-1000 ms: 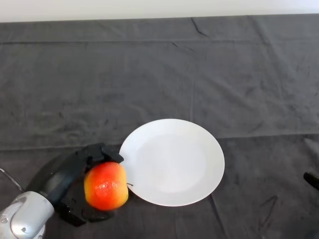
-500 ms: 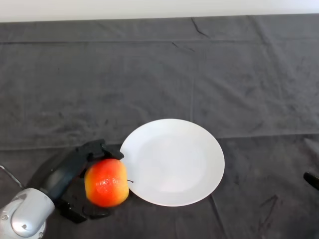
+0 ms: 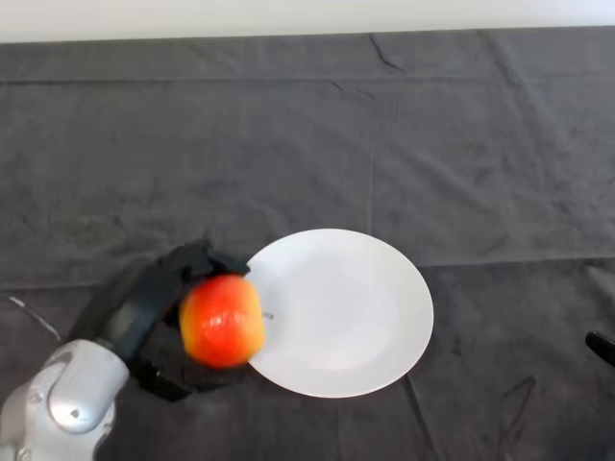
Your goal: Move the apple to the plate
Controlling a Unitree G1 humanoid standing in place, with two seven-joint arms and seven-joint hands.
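Head view, lower left of the frame: your left hand (image 3: pixel 154 293) grips the apple (image 3: pixel 222 321), its black fingers (image 3: pixel 207 259) curled over the fruit's upper side and the thumb below it. The red-and-orange apple overlaps the left rim of the white plate (image 3: pixel 336 312), which lies at lower centre on the dark cloth (image 3: pixel 307 144). You cannot tell whether the apple touches the plate or hangs above it.

Table (image 3: pixel 288 144) covered edge to edge by dark grey cloth (image 3: pixel 480 173), creased, faint seams. Pale strip of wall (image 3: pixel 288 14) along top. Light even.
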